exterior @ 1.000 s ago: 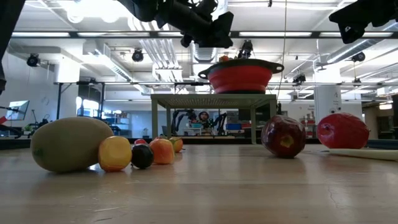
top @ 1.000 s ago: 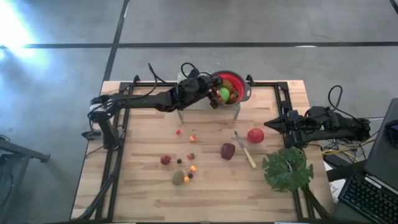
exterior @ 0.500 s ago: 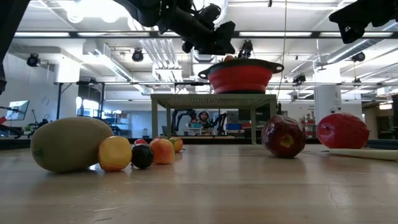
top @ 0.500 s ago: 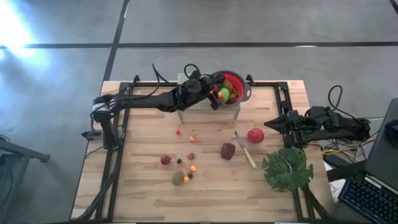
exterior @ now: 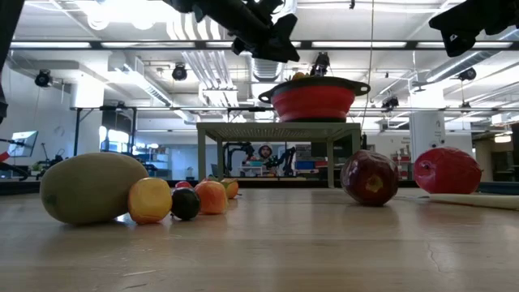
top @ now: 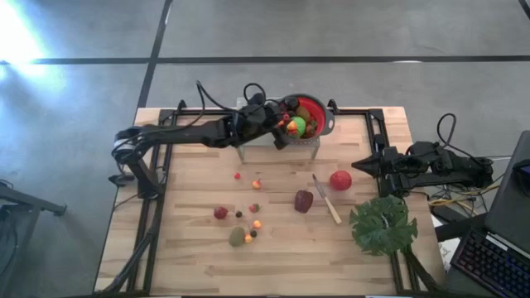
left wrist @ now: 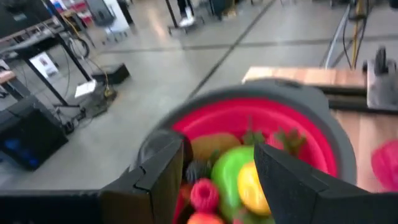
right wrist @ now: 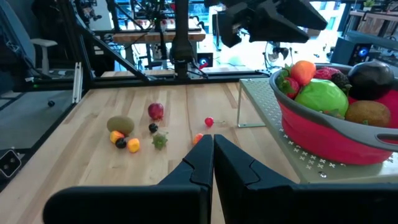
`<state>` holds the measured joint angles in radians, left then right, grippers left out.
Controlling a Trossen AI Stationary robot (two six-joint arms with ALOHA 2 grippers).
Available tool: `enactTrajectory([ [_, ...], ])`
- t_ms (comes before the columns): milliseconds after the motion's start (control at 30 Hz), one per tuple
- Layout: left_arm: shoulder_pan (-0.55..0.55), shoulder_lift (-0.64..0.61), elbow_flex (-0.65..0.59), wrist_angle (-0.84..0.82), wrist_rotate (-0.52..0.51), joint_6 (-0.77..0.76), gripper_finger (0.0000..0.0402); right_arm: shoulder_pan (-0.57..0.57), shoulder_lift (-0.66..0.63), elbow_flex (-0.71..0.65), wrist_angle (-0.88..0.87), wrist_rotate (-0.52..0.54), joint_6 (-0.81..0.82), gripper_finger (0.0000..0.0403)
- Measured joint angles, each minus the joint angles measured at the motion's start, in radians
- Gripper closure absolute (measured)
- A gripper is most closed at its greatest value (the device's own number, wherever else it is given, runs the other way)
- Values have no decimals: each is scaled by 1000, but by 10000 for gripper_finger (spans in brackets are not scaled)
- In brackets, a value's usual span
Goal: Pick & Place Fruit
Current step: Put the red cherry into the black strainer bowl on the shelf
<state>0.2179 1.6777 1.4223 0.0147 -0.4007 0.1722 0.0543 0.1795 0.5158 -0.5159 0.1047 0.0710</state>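
Observation:
A red colander bowl [top: 312,112] with a grey rim stands on a perforated metal stand [top: 273,142] at the table's far side. It holds a heap of toy fruit: a green apple [left wrist: 231,171], a yellow piece [left wrist: 249,186] and strawberries. My left gripper [left wrist: 221,180] hovers open just above the bowl's left rim [top: 283,124], with nothing between its fingers. On the table lie a red apple [top: 339,180], a dark maroon fruit [top: 304,200], a kiwi [top: 238,237] and small pieces [top: 255,223]. My right gripper [top: 358,165] waits shut at the table's right side.
A pale-handled knife [top: 325,199] lies between the maroon fruit and the red apple. A big green leaf [top: 383,225] sits at the near right corner. Black frame rails run along the table's left and right edges. Bare wood lies at the near left.
My left gripper has barely moved, only shifting and turning slightly above its left rim. The fruit on the table has kept its place.

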Motion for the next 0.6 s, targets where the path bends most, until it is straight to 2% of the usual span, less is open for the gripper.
enactTrajectory([
  [267,-32,-87,15,-326,1,-68,197,0,0,0,0,0,0,394],
  [600,-78,-223,14,-758,25,-288,197,0,0,0,0,0,0,394],
])
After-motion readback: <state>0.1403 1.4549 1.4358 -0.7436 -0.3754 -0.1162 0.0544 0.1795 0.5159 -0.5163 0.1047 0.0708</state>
